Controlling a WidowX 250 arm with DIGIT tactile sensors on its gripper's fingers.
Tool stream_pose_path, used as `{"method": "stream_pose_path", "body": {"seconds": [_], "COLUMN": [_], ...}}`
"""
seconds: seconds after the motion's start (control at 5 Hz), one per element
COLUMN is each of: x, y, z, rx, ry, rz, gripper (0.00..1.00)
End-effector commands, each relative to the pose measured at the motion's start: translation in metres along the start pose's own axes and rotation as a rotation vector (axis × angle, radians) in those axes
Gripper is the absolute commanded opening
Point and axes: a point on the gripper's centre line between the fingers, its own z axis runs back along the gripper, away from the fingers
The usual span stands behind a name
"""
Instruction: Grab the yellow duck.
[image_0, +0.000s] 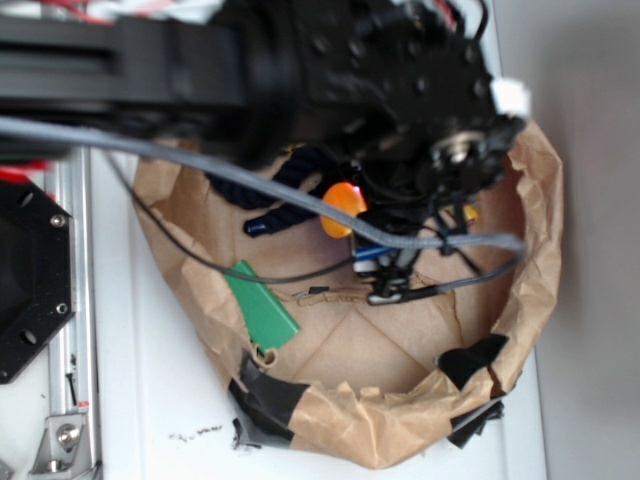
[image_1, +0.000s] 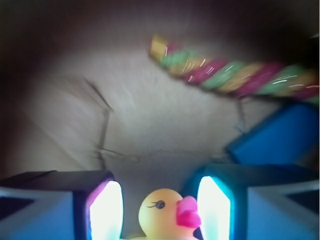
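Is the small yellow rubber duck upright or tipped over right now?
Tipped over. In the wrist view the small yellow rubber duck lies on its side, one eye facing up, between the two fingers of the gripper.

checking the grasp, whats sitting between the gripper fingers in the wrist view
The small yellow rubber duck with a pink-red beak sits between the two gripper fingers, with a gap on the left only. Its lower body is cut off by the frame, so what it rests on is unseen.

We list one black arm (image_0: 300, 60), boxy, screw-studded, with a white tag, trailing grey and black cables; tool (image_1: 160, 210) pads pale.
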Motion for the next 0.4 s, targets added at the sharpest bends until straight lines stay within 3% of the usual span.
{"method": "stream_pose_path", "body": {"seconds": [0.0, 0.2], "x": [0.0155, 0.0178], "y": [-0.0152, -0.0200], "z": [0.0778, 0.0770], "rx": [-0.022, -0.030], "ry": [-0.098, -0.072], "rz": [0.041, 0.054], "gripper": [0.00, 0.00]}}
